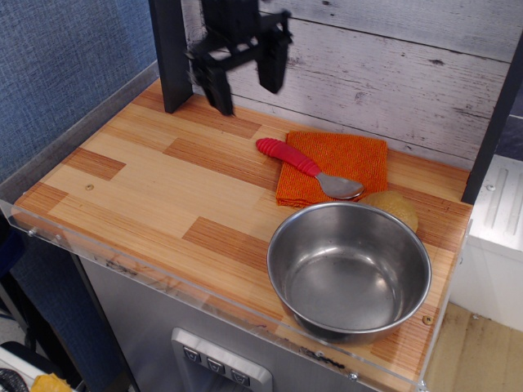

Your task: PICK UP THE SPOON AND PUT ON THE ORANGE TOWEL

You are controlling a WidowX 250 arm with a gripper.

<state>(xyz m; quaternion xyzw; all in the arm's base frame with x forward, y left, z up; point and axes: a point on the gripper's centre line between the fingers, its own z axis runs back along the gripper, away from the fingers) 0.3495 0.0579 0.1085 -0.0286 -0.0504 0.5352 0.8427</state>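
The spoon (304,167) lies on the orange towel (341,162). Its metal bowl rests near the towel's front edge and the tip of its red handle sticks out past the towel's left edge. The towel lies flat at the back of the wooden table. My gripper (243,80) is open and empty. It hangs well above the table, up and to the left of the spoon, near the back wall. Its fingers (217,88) are spread apart.
A large steel bowl (350,270) stands at the front right, just in front of the towel. A tan round thing (395,206) sits behind the bowl's rim. A dark post (170,54) stands at the back left. The table's front edge (163,278) has a clear lip.
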